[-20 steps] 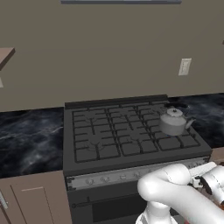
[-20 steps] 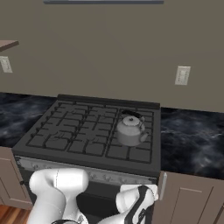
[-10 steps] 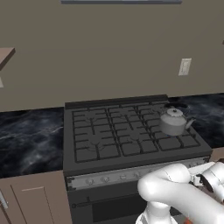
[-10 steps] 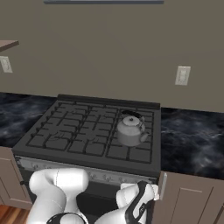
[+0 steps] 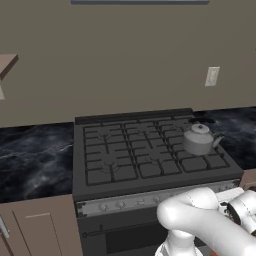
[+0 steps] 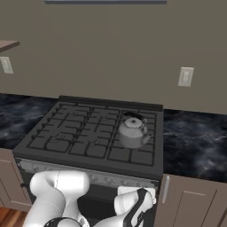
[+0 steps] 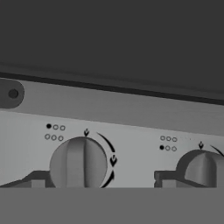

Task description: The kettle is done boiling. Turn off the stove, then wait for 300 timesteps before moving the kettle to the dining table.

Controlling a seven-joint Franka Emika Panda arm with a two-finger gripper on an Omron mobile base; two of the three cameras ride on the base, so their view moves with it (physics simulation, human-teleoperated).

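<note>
Glossy white rounded arm (image 5: pixel 200 220) segments, dark joint bands; small dark pincer (image 7: pixel 96 178) tips.

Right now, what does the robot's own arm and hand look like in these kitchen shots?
The arm is glossy white, built of thick rounded tubular links that bend like elbows. A dark band and darker metallic ring mark a joint near the wrist in the left base view. In the right base view a white link carries a black curved seam. The hand's fingertips are small, dark grey and blocky. No cables show.

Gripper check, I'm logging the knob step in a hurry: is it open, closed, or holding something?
Gripper: open, its fingertips either side of a stove knob, not clamped on it.
</note>
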